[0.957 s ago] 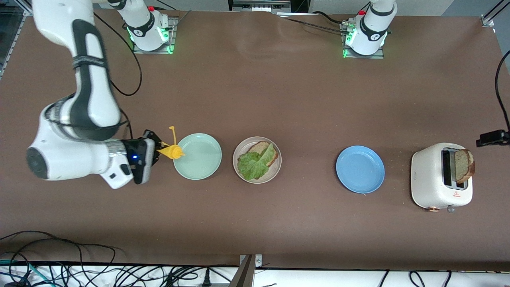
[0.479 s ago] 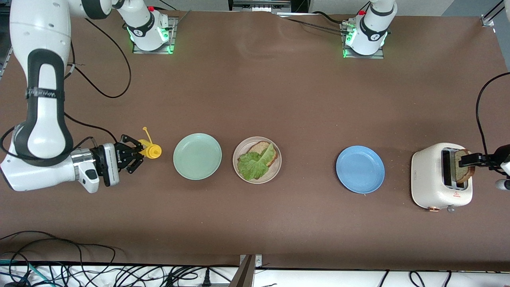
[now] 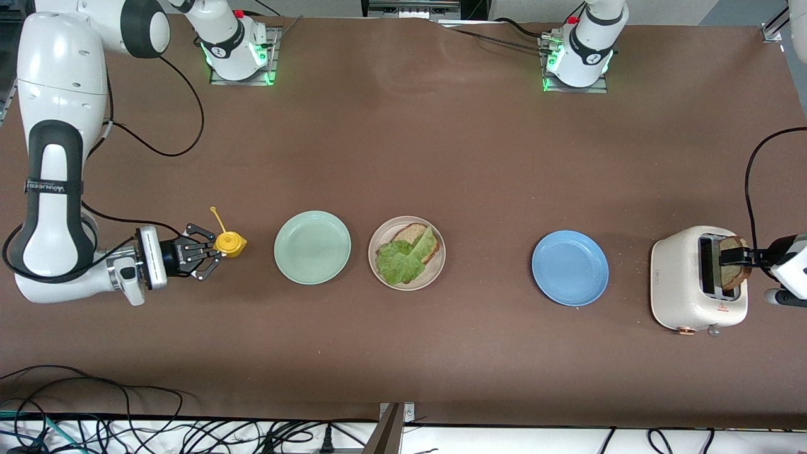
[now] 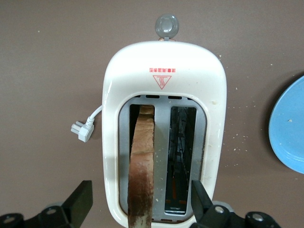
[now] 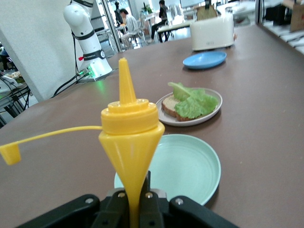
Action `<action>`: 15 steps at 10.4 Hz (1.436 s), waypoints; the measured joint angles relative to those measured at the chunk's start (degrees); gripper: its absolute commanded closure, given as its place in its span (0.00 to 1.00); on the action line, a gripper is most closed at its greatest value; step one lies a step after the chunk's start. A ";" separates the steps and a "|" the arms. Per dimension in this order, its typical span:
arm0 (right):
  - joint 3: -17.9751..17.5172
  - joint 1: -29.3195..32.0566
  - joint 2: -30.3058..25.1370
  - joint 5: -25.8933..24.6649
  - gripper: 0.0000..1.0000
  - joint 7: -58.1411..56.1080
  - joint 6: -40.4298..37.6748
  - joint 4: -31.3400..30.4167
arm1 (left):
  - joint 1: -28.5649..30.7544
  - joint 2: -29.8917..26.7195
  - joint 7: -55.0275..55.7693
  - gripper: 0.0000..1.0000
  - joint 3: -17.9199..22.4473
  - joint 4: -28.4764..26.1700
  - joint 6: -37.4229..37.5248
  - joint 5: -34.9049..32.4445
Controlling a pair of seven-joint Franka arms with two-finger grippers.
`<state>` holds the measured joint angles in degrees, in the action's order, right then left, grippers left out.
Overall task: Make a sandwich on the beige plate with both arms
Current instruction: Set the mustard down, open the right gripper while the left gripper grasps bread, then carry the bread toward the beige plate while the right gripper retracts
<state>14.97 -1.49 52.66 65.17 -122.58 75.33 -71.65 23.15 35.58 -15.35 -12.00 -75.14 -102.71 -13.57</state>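
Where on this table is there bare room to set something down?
Bare brown table spans between the row of plates and the arm bases. A gap lies between the beige plate and the blue plate. The mint-green plate and blue plate hold nothing. It is crowded at the toaster with the left gripper.

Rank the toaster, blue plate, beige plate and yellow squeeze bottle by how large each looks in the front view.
1. toaster
2. blue plate and beige plate: look alike, so not ranked
3. yellow squeeze bottle, seen from its top
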 measured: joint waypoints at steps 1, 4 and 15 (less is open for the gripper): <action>-0.02 0.29 1.07 1.41 1.00 -2.75 -0.47 -0.03 | 0.00 0.12 -0.01 0.55 0.00 0.00 0.00 0.00; -0.07 1.15 6.37 7.77 1.00 -8.95 -2.41 -0.40 | 0.00 0.45 -0.08 1.00 0.01 -0.01 0.00 -0.01; -0.20 5.15 12.39 11.65 0.00 -12.15 -7.00 -0.12 | -0.47 -8.21 -0.08 1.00 -1.76 3.20 7.85 0.13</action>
<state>14.77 3.66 65.04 76.82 -134.73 68.32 -71.77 22.68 27.38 -15.43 -13.77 -71.94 -94.86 -13.44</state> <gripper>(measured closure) 0.159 0.903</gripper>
